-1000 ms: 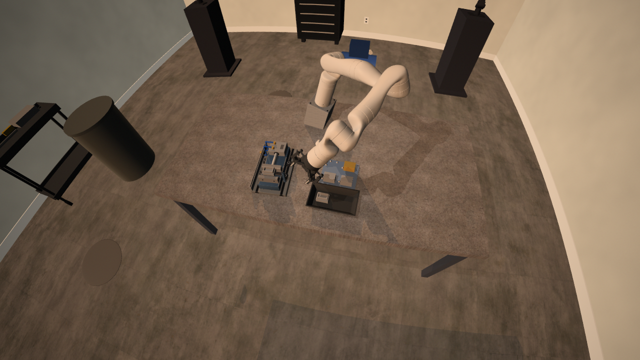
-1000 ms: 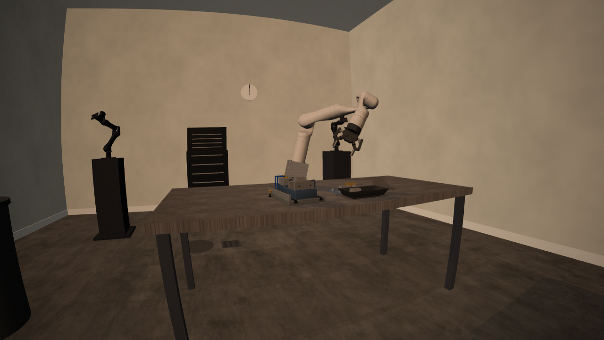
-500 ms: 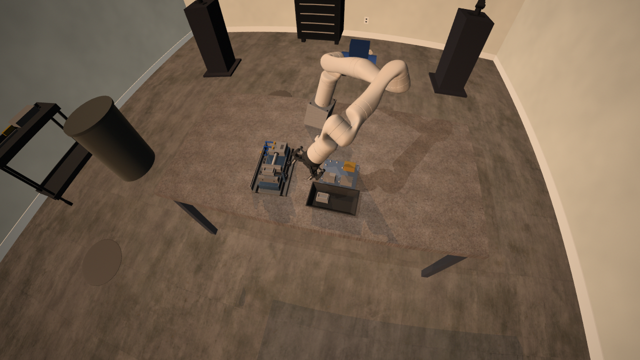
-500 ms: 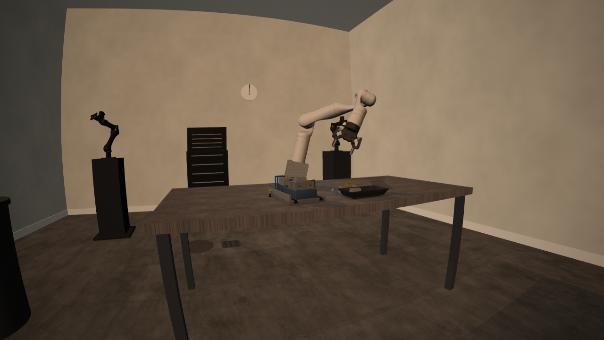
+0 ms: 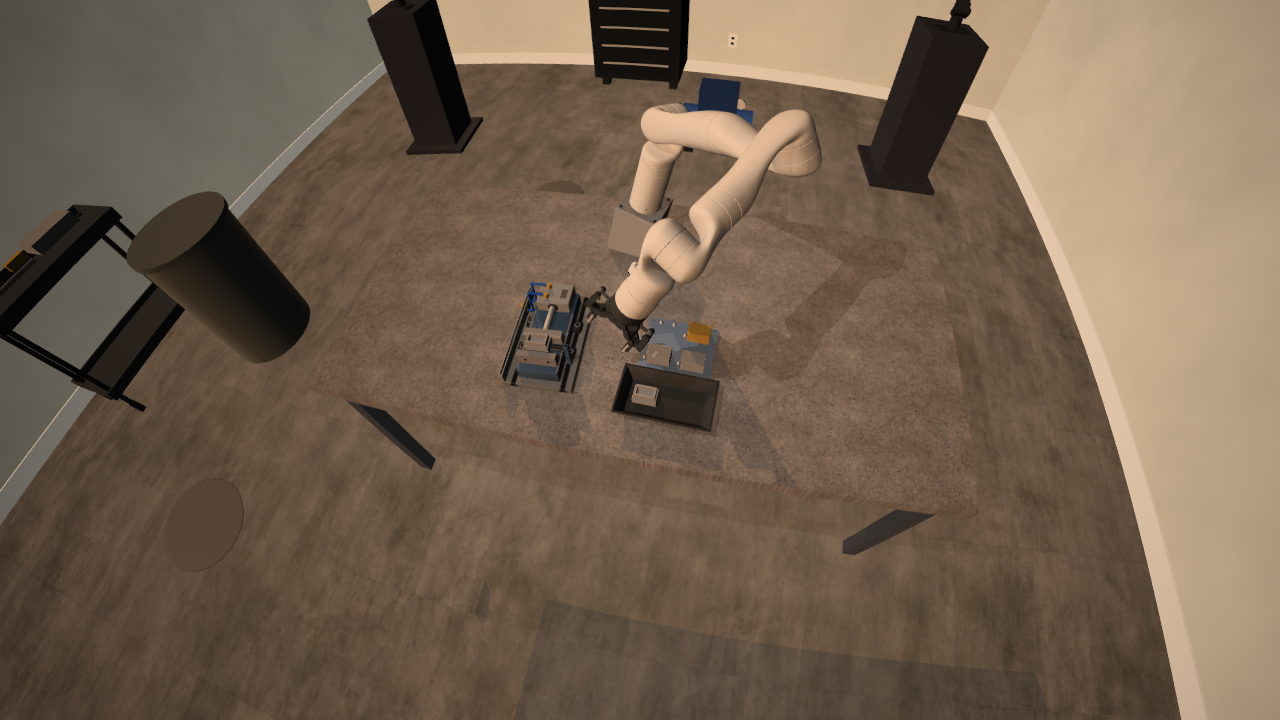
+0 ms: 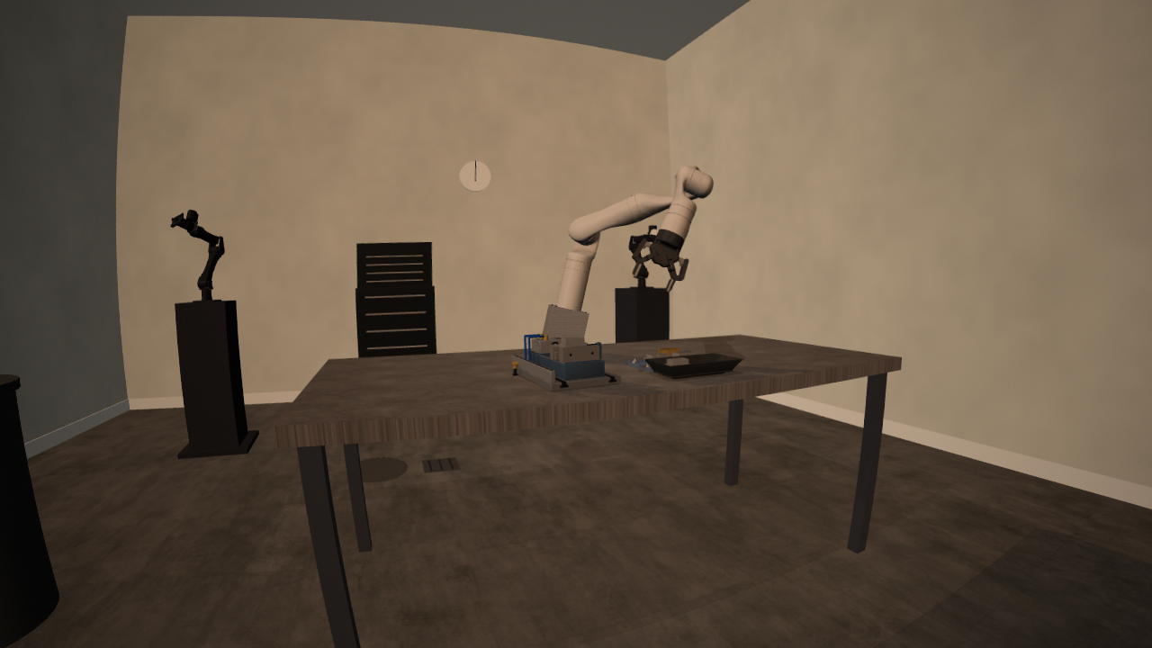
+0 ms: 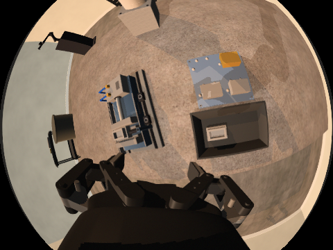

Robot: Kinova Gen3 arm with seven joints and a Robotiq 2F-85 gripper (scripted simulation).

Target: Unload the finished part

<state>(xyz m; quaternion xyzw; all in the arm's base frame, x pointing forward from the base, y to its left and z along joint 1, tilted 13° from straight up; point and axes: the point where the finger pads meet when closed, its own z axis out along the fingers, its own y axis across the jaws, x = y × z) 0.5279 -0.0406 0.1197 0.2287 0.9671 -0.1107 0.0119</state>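
1. Finished part [image 5: 539,340] [image 7: 120,135] sits in the vise [image 5: 551,317] [image 6: 581,369] [image 7: 119,108], left of centre in the wrist view, its pocket facing up.
2. Gripper [image 5: 614,327] [image 6: 656,275] [image 7: 156,164] is released, fingers spread wide around nothing, well above the table in the exterior view.
3. Black outfeed tray [image 5: 713,407] [image 6: 694,367] [image 7: 246,128], right of centre in the wrist view, holds one pocketed block [image 5: 644,394] [image 7: 216,132] (lying flat, pocket up) toward its left end.
4. Blue plate [image 5: 666,335] [image 7: 208,74] with an orange block [image 5: 698,334] [image 7: 229,59] lies just above the tray in that view.

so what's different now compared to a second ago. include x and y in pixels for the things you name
The gripper [image 5: 609,329] [image 6: 654,282] [image 7: 156,164] has shifted slightly back toward the arm's base, away from the outfeed tray [image 5: 689,399] [image 6: 708,364] [image 7: 246,132]. Nothing was gripped or released; its jaws remain open. The vise [image 5: 539,369] [image 6: 580,369] [image 7: 129,105], the tray and the part in the tray [image 5: 644,394] [image 6: 676,361] [image 7: 216,132] stayed put.
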